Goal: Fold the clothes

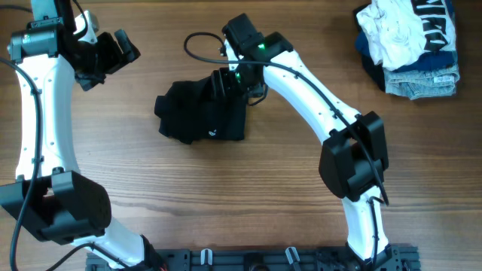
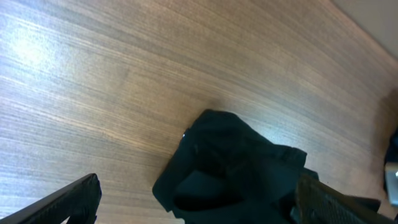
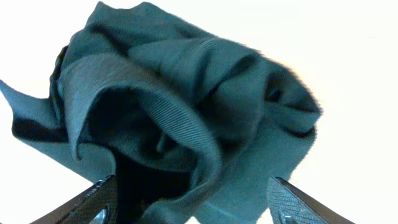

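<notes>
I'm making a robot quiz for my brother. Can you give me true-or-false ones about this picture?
1. The black garment lies bunched up on the table. True.
2. The left pincer holds the garment. False: it is open, off to the side, touching nothing.
3. The right pincer is over the garment. True.
4. The heap of other clothes lies on the left arm's side. False: it lies in the far corner on the right arm's side.
</notes>
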Available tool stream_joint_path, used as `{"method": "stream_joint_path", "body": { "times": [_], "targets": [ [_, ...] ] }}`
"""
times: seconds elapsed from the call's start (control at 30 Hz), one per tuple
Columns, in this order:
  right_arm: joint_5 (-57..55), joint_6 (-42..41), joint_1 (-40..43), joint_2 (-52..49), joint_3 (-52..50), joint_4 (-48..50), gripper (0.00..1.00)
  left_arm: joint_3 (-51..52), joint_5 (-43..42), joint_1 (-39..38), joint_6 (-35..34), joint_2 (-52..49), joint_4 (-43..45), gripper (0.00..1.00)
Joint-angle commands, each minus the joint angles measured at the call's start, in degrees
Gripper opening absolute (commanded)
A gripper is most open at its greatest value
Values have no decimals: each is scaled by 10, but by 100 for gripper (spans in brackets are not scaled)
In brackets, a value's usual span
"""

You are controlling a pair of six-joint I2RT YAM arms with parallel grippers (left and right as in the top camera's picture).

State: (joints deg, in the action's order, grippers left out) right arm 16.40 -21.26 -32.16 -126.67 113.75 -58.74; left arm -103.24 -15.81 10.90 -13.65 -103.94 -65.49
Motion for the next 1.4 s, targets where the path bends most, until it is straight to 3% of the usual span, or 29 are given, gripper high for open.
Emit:
{"method": "stream_joint_path", "body": {
  "times": [0.0,0.03,0.07,0.27,0.33,0.4,0.43,0.67,0.97,1.17,1.2,1.27,1.37],
  "targets": [
    [3,3,2,-11,0,3,54,2,5,2,-1,-5,-2,100],
    [4,3,1,-11,0,3,41,2,5,2,-1,-5,-2,100],
    [4,11,1,-11,0,3,35,2,5,2,-1,-5,-1,100],
    [17,35,0,-18,0,-10,31,2,16,2,-1,-5,-2,100],
    [19,48,-1,-22,0,-21,24,2,16,2,-1,-5,-2,100],
    [27,54,-1,-24,0,-34,8,2,16,2,-1,-5,-2,100],
    [44,70,-1,-23,0,-35,4,2,16,2,-1,-5,-2,100],
    [81,173,68,-23,77,-68,4,2,21,2,-1,-5,-6,100],
    [54,243,162,-25,89,-48,4,2,20,2,-1,-5,-6,100],
    [95,242,156,-22,89,-139,6,2,20,2,-1,-5,-12,100],
    [103,245,156,-19,89,-154,12,2,20,2,-1,-5,-14,100],
    [102,281,155,-7,89,-161,34,2,20,2,-1,-5,-14,100],
    [81,302,154,25,89,-136,53,2,23,2,-1,-5,-14,100]
  ]
}}
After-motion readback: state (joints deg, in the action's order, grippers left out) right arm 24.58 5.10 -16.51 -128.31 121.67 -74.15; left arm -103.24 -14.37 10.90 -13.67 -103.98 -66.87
